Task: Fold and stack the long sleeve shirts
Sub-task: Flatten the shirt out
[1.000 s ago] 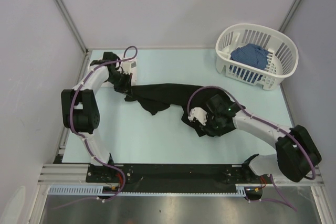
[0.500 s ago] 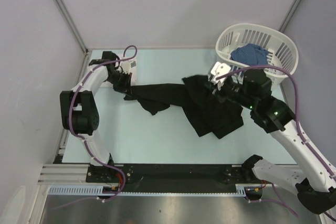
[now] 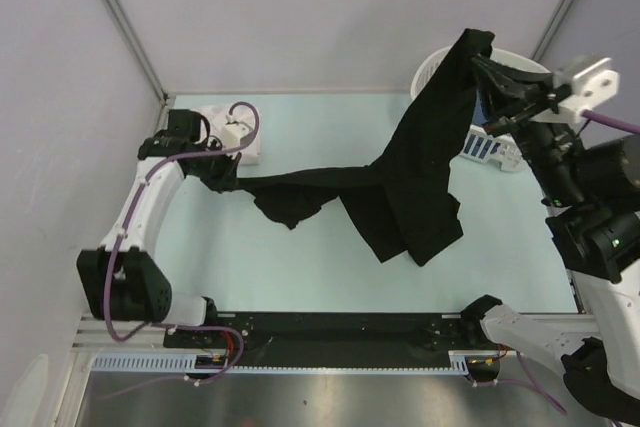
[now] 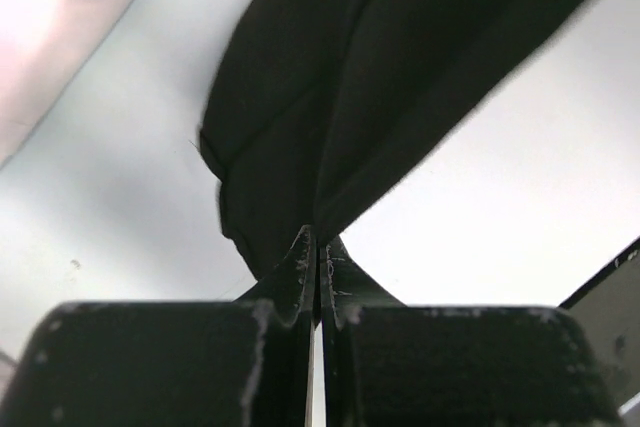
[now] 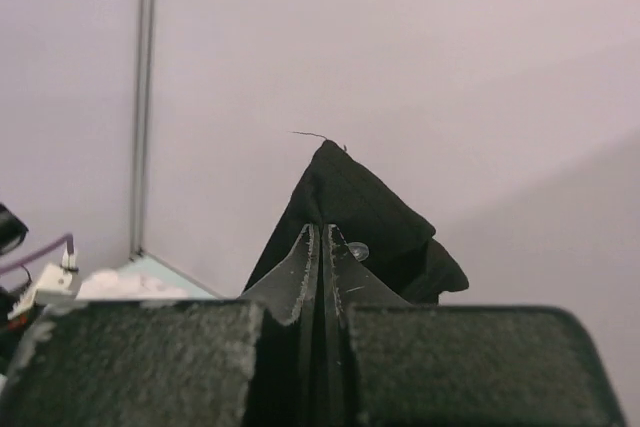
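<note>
My right hand [image 3: 486, 64] is pinched tight on the shirt [image 3: 415, 182], which hangs below it. My left hand [image 3: 221, 175] clamps its other end, low by the desk [image 3: 300, 262].

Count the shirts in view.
2: a black shirt clamped between the left gripper and the raised right gripper; a white one, seemingly folded, beside the left gripper. The basket may hide more.

Bright, even light, soft shadows, black shirt [image 4: 380, 77] blurred close up
</note>
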`<action>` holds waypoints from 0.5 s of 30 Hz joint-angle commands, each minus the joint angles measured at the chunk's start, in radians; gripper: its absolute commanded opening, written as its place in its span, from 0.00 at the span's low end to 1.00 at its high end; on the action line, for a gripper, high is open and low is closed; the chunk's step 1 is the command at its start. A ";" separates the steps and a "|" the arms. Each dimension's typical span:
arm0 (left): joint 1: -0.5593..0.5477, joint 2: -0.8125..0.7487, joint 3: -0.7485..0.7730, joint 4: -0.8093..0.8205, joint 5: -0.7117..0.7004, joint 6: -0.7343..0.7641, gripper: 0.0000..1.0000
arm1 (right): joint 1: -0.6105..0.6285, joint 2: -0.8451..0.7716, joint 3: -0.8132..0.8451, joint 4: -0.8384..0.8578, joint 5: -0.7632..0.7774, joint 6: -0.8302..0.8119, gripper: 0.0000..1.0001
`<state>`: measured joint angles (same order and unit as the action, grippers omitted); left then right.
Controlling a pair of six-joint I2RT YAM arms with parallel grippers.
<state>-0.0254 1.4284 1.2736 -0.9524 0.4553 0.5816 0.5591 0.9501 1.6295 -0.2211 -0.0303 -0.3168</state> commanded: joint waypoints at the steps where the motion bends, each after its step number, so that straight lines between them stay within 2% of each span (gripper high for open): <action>1: 0.005 -0.195 -0.094 0.003 0.091 0.194 0.00 | -0.004 0.019 -0.038 0.115 0.021 0.191 0.00; 4: 0.005 -0.268 -0.143 -0.028 0.111 0.280 0.00 | -0.005 0.029 -0.209 0.160 -0.011 0.300 0.00; 6: 0.005 -0.293 -0.175 -0.048 0.111 0.339 0.00 | -0.028 0.056 -0.323 0.251 -0.013 0.339 0.00; 9: 0.004 -0.306 -0.214 -0.057 0.100 0.382 0.00 | -0.129 0.198 -0.362 0.353 -0.110 0.427 0.00; 13: 0.001 -0.286 -0.214 -0.048 0.095 0.344 0.00 | -0.198 0.510 -0.248 0.365 -0.220 0.453 0.00; 14: 0.001 -0.281 -0.212 -0.025 0.092 0.313 0.00 | -0.203 0.633 -0.208 0.333 -0.259 0.437 0.00; 15: 0.001 -0.267 -0.215 -0.013 0.073 0.298 0.00 | -0.212 0.689 -0.144 0.277 -0.349 0.415 0.02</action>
<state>-0.0257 1.1454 1.0565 -1.0069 0.5228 0.8848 0.3836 1.4254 1.3357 0.0719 -0.1802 0.0727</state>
